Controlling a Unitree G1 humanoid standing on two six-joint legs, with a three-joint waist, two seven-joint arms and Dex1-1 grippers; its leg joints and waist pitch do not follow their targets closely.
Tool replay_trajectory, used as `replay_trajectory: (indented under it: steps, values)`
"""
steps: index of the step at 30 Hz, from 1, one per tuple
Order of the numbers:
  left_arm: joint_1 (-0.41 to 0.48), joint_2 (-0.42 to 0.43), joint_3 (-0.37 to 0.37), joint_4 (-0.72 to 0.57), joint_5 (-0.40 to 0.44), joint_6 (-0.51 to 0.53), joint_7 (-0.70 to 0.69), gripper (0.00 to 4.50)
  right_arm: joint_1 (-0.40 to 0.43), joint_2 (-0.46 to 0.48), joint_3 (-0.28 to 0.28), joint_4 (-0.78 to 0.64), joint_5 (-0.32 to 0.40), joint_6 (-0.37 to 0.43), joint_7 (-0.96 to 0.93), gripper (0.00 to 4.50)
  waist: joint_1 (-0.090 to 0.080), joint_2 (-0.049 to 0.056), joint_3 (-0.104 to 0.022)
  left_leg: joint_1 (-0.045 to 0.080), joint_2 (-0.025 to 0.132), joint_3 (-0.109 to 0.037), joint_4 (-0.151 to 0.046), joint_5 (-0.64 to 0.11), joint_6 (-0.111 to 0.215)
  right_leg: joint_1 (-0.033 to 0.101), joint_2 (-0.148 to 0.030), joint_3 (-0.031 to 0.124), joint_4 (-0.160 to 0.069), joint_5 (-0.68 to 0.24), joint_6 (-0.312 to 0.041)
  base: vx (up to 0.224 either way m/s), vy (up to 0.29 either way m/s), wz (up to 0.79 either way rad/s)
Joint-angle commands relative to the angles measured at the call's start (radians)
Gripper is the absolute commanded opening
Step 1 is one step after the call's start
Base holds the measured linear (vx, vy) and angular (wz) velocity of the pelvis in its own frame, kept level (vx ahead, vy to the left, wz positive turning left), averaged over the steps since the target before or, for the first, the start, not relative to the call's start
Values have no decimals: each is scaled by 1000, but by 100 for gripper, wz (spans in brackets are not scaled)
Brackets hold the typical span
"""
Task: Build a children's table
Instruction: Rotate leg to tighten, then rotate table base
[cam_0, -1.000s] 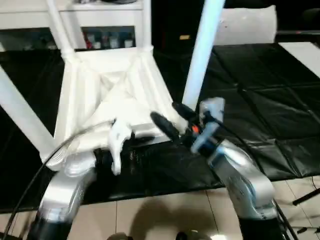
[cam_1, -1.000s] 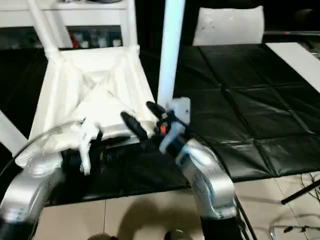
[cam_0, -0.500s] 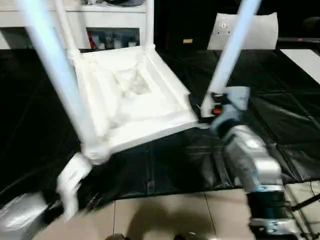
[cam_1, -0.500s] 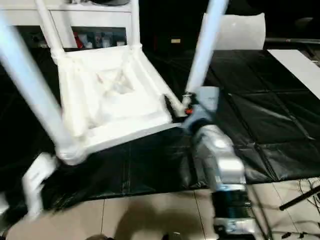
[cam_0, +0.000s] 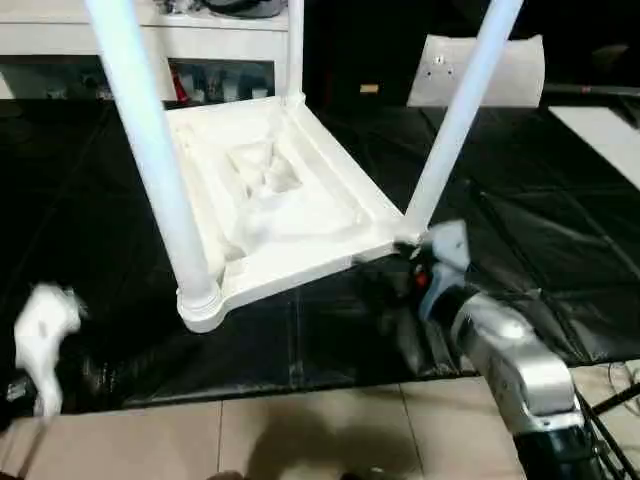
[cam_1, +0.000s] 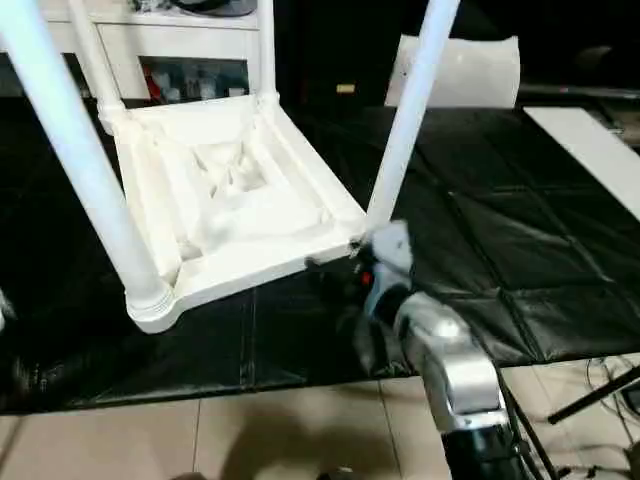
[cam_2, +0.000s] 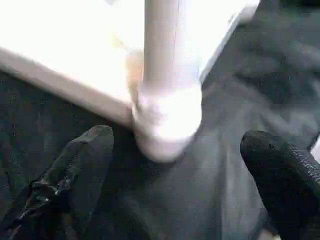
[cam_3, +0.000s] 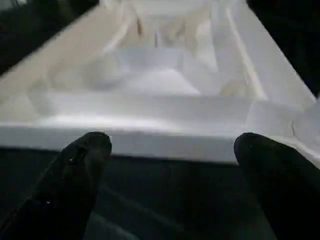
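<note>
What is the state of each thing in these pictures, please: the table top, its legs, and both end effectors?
Table top: upside down on the black mat, ribbed underside up.
Legs: four stand in the corner sockets, for example the near left leg and the near right leg.
Left end effector: open, holds nothing, faces a corner socket.
Right end effector: open, holds nothing, faces the top's edge.

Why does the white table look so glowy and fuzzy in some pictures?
In the left wrist view the white plastic table top is washed out by glare and its round leg is blurred; the right wrist view is soft too. In the left eye view a white smear at the edge is motion blur.
</note>
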Motion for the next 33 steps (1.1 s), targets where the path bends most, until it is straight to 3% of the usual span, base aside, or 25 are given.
replay_trajectory:
  steps: [1, 3, 5, 12, 14, 15, 20, 25, 27, 29, 33]
  values:
    - [-61, -16, -26, 15, -9, -4, 18, 445, 6, -14, 1, 26, -37, 41, -28, 450, -8, 24, -47, 13, 47, -15, -84, -266, -18, 34, -69, 66, -75, -292, -142, 0, 0, 0]
    - [-128, -31, -50, 39, -11, -1, 16, 445, 10, -19, 11, 55, -60, 61, -43, 450, -7, 27, -49, 9, 45, -17, -83, -250, -24, 40, -69, 68, -71, -278, -145, 0, 0, 0]
    - [-147, -35, -59, 46, -10, -3, 13, 445, 11, -22, 17, 66, -67, 60, -43, 450, -8, 22, -51, 7, 43, -16, -81, -242, -23, 42, -71, 69, -71, -274, -146, 0, 0, 0]
    - [-336, -115, -203, 76, -42, 14, 1, 445, -76, 34, 18, 256, -109, -71, -123, 450, -9, 20, -56, 3, 40, -14, -73, -228, -28, 43, -74, 70, -71, -310, -145, 0, 0, 0]
    - [-345, -124, -218, 69, -47, 23, -3, 445, -89, 43, 18, 275, -112, -79, -125, 450, -10, 18, -58, 2, 41, -14, -72, -215, -26, 45, -73, 71, -68, -294, -151, 0, 0, 0]
    - [-351, -136, -245, 50, -55, 40, -13, 445, -109, 53, 18, 301, -119, -93, -131, 450, -10, 14, -58, 3, 43, -13, -72, -209, -23, 45, -71, 70, -67, -286, -151, 0, 0, 0]
    - [-359, -199, -388, -52, -89, 112, -40, 445, -178, 84, 21, 383, -129, -132, -147, 450, -5, 15, -63, 5, 45, -8, -68, -165, -19, 45, -71, 72, -55, -197, -182, 0, 0, 0]
    - [-393, -249, -465, -60, -101, 118, -32, 445, -206, 93, 28, 425, -132, -168, -140, 450, -10, 5, -60, -4, 41, -10, -68, -187, -21, 51, -71, 70, -63, -277, -147, 0, 0, 0]
    - [-428, -294, -507, -57, -108, 123, -27, 445, -217, 101, 27, 447, -136, -183, -134, 450, -15, 2, -59, -3, 40, -9, -66, -199, -21, 48, -72, 70, -69, -320, -132, 0, 0, 0]
    - [-456, -340, -542, -55, -109, 124, -16, 445, -223, 108, 30, 465, -141, -199, -130, 450, -24, -3, -59, -10, 38, -10, -65, -188, -15, 52, -71, 69, -71, -335, -117, 0, 0, 0]
    - [-486, -398, -588, -36, -90, 108, -3, 445, -229, 117, 30, 483, -148, -216, -130, 450, -30, -6, -62, -12, 38, -10, -61, -170, -5, 52, -69, 68, -70, -317, -118, 0, 0, 0]
